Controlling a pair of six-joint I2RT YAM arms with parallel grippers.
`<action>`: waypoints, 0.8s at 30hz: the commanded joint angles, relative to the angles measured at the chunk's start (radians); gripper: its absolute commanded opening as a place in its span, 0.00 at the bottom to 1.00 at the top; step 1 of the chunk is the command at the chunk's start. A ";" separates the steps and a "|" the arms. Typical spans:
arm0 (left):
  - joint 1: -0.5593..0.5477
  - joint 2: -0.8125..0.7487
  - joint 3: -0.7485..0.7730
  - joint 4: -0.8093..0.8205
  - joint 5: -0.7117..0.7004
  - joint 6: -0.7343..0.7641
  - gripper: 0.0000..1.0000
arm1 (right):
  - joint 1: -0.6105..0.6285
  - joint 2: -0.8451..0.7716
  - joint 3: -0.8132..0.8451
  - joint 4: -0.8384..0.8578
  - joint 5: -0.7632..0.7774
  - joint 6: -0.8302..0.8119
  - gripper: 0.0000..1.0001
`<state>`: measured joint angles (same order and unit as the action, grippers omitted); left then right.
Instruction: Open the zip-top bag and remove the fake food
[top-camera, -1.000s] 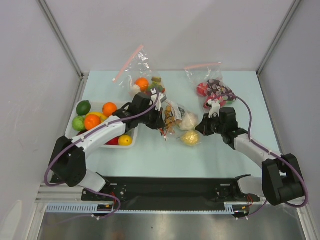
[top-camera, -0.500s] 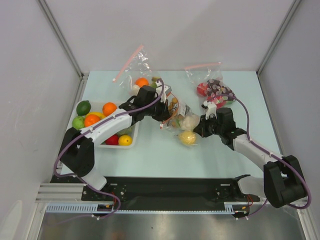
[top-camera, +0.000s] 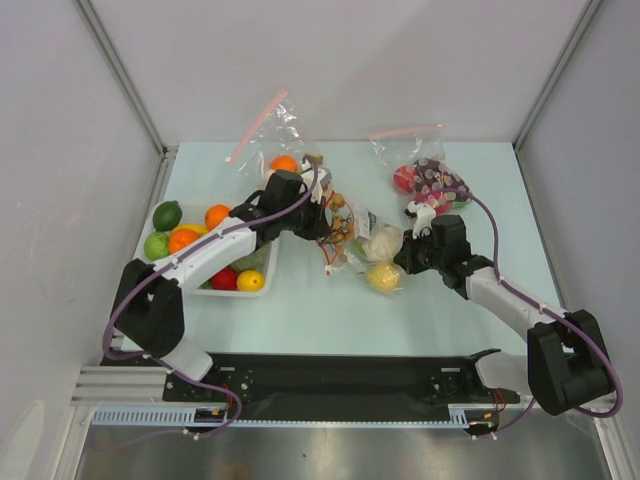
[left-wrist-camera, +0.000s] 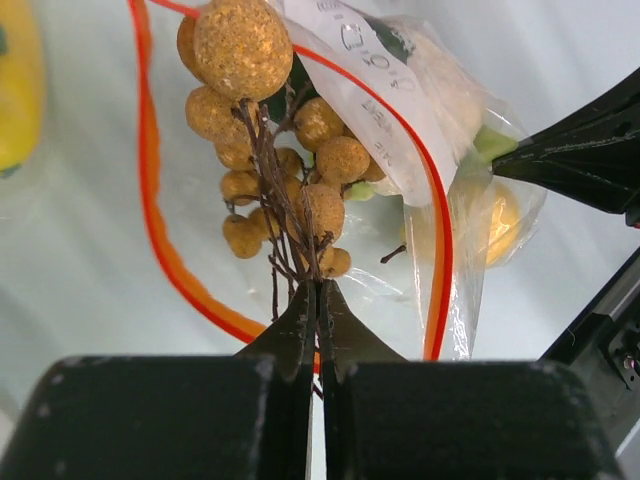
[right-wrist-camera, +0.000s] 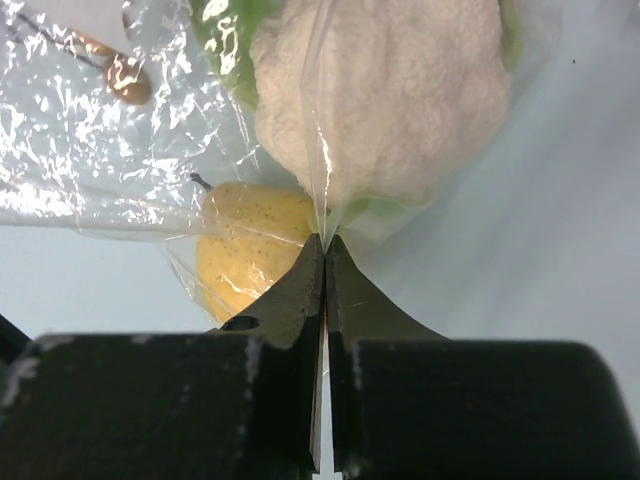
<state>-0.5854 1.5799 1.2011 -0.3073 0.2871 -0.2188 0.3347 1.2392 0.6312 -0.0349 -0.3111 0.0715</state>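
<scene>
Table (top-camera: 330, 320) from above: the zip-top bag (top-camera: 362, 238) lies mid-table, stretched between the two arms. Its long axis runs diagonally, with the mouth toward the far left and the bottom toward the near right. The left hand (top-camera: 325, 225) is at the mouth end and the right hand (top-camera: 405, 258) at the bottom end. A brown cluster (top-camera: 340, 213) sits at the mouth, a white leafy head (top-camera: 380, 243) mid-bag and a yellow fruit (top-camera: 384, 277) nearest. A tray (top-camera: 140, 262) of fruit stands to the left, and two pink-zip bags (top-camera: 420, 175) lie at the far side.

Left wrist view: the left hand (left-wrist-camera: 318, 290) is pinched closed on the dark stems of the brown cluster (left-wrist-camera: 300, 190). The red-orange zip rim (left-wrist-camera: 150, 200) loops wide around the cluster, and the white label (left-wrist-camera: 375, 100) lies to its right.

Right wrist view: the right hand (right-wrist-camera: 322, 245) is clamped closed on a fold of the bag's clear plastic (right-wrist-camera: 100, 150). Beyond the fold are the white leafy head (right-wrist-camera: 390, 90) and, to the left, the yellow fruit (right-wrist-camera: 245, 255).
</scene>
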 joint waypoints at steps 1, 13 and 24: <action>0.021 -0.078 0.000 0.002 -0.029 0.029 0.00 | 0.003 0.013 0.038 -0.019 0.055 -0.030 0.00; 0.025 -0.139 -0.024 -0.111 0.078 0.068 0.00 | -0.005 0.037 0.062 -0.043 0.124 -0.021 0.00; 0.024 -0.253 -0.046 -0.300 0.262 0.184 0.00 | -0.045 0.080 0.111 -0.059 0.147 -0.004 0.00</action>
<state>-0.5667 1.4166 1.1641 -0.5541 0.4820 -0.0864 0.2985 1.3010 0.6964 -0.0940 -0.1974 0.0700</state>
